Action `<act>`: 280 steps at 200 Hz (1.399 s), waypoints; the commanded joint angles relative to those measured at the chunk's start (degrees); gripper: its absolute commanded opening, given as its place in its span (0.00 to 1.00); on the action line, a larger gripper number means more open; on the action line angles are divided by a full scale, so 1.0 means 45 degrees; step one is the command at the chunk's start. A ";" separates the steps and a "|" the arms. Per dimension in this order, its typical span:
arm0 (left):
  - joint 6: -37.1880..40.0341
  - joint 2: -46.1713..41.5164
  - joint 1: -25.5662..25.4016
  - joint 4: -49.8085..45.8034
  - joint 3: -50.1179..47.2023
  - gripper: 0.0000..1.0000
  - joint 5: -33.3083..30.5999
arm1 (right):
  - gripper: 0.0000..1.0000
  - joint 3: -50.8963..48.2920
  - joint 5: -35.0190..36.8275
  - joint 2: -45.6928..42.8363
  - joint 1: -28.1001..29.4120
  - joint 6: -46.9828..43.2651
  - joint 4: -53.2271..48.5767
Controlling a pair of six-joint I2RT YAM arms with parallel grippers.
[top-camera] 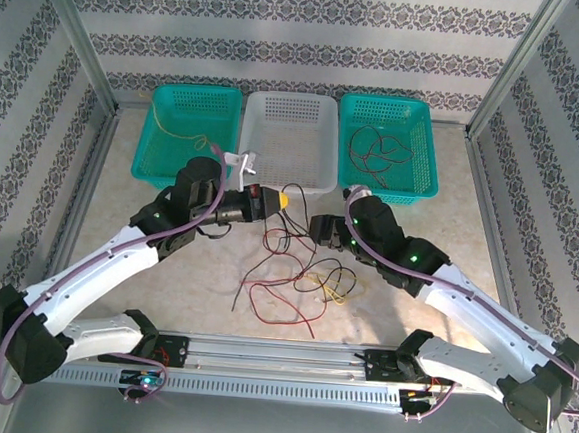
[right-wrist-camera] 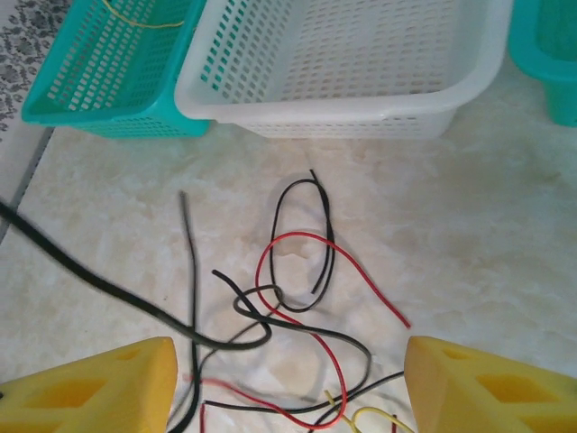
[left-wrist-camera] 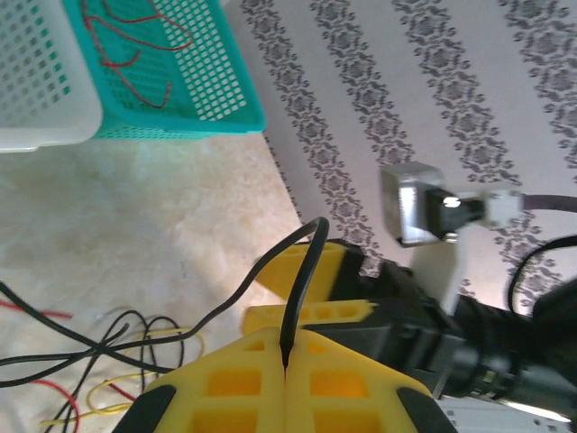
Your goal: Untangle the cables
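Observation:
The cables (top-camera: pixel 295 277) lie as a loose tangle of red, black and yellow wires on the table between the two arms. My left gripper (top-camera: pixel 276 203) is shut on a black cable (left-wrist-camera: pixel 302 280), pinched between its yellow fingertips (left-wrist-camera: pixel 286 361); the cable arcs over and runs down left to the tangle. My right gripper (top-camera: pixel 314 226) faces it closely. It hangs open (right-wrist-camera: pixel 288 397) above the tangle, nothing between its fingers. Below it lie a black loop (right-wrist-camera: pixel 302 244), a red cable (right-wrist-camera: pixel 334 271) crossing it and a yellow one (right-wrist-camera: pixel 379 417).
Three baskets stand at the back. The left teal basket (top-camera: pixel 153 136) holds a yellow cable (top-camera: pixel 181 128). The white basket (top-camera: pixel 289 96) stands in the middle. The right teal basket (top-camera: pixel 430 157) holds red cables (top-camera: pixel 375 148). Patterned walls enclose the table.

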 commanded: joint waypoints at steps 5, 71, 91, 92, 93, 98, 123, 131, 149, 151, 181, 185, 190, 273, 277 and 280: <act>-0.0247 -0.0533 -0.0124 -0.0081 0.0848 0.00 0.0541 | 0.66 0.0082 -0.0816 0.0221 -0.0044 -0.0017 0.1076; -0.0266 -0.0932 -0.0122 -0.0689 0.1541 0.00 0.0412 | 0.67 -0.0385 -0.1371 -0.0226 0.0140 0.0187 0.2415; -0.0598 -0.0937 -0.0123 -0.0252 0.1570 0.00 0.0602 | 0.68 -0.0275 -0.1585 0.0000 0.0174 0.0178 0.2536; -0.0607 -0.0930 -0.0122 -0.0252 0.1581 0.00 0.0600 | 0.68 -0.0262 -0.1602 0.0022 0.0175 0.0173 0.2549; -0.0601 -0.0926 -0.0122 -0.0252 0.1597 0.00 0.0590 | 0.68 -0.0255 -0.1610 0.0042 0.0175 0.0171 0.2555; -0.0606 -0.0885 -0.0137 -0.0238 0.1680 0.00 0.0580 | 0.68 -0.0203 -0.1670 0.0147 0.0208 0.0154 0.2565; -0.0596 -0.0625 -0.0123 -0.0130 0.2105 0.00 0.0778 | 0.68 -0.0001 -0.1831 0.0733 0.0220 0.0057 0.2665; -0.0586 -0.0536 -0.0122 -0.0098 0.2245 0.00 0.0892 | 0.68 0.0112 -0.1853 0.0923 0.0215 -0.0038 0.2634; -0.0338 -0.0491 -0.0125 -0.0335 0.2604 0.00 0.0976 | 0.68 0.0178 -0.1779 0.1194 0.0221 -0.0236 0.2587; -0.0306 -0.0507 -0.0123 -0.0386 0.2647 0.00 0.0957 | 0.68 0.0170 -0.1761 0.1199 0.0216 -0.0241 0.2597; -0.0223 -0.0848 -0.0122 -0.0286 0.2831 0.00 0.1034 | 0.68 -0.0158 -0.1842 0.1751 -0.0101 -0.0360 0.2763; -0.0187 -0.0880 -0.0120 -0.0302 0.2877 0.00 0.1107 | 0.68 -0.0194 -0.1867 0.1836 -0.0145 -0.0359 0.2814; -0.0121 -0.0930 -0.0124 -0.0345 0.2931 0.00 0.1204 | 0.67 -0.0288 -0.1900 0.1939 -0.0202 -0.0340 0.2910; 0.1031 -0.0925 -0.0015 -0.1334 0.4406 0.00 0.1691 | 0.20 -0.2386 -0.1665 0.2075 -0.0762 0.1030 0.4168; 0.1171 -0.0930 0.0004 -0.1456 0.4501 0.00 0.1624 | 0.19 -0.2510 -0.1694 0.1979 -0.0811 0.1091 0.4168; 0.1266 -0.0919 0.0008 -0.1553 0.4552 0.00 0.1530 | 0.19 -0.2580 -0.1713 0.1903 -0.0836 0.1118 0.4170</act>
